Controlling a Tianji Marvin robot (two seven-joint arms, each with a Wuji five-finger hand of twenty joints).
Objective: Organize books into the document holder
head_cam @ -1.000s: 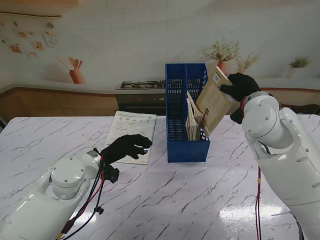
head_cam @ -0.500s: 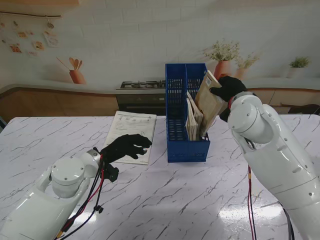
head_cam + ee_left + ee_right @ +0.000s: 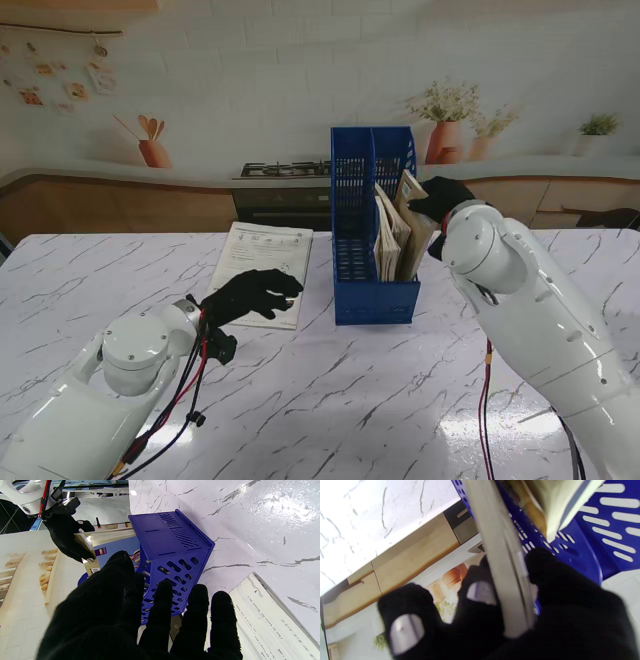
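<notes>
A blue document holder (image 3: 372,270) with two slots stands in the middle of the marble table; it also shows in the left wrist view as the holder (image 3: 172,542). Its right slot holds several books, and my right hand (image 3: 440,200) is shut on a tan book (image 3: 413,228) standing almost upright in that slot. The right wrist view shows the book's edge (image 3: 503,572) pinched between thumb and fingers. A white booklet (image 3: 262,257) lies flat to the holder's left. My left hand (image 3: 250,293) hovers above the booklet, fingers spread, holding nothing.
A kitchen backdrop with stove, cabinets and potted plants (image 3: 445,110) runs behind the table's far edge. My white right forearm (image 3: 530,310) crosses the table's right side. Cables (image 3: 195,395) hang from my left arm.
My right hand has swung left and lowered the tan book from a steep tilt to nearly upright inside the right slot. The left hand has stayed put.
</notes>
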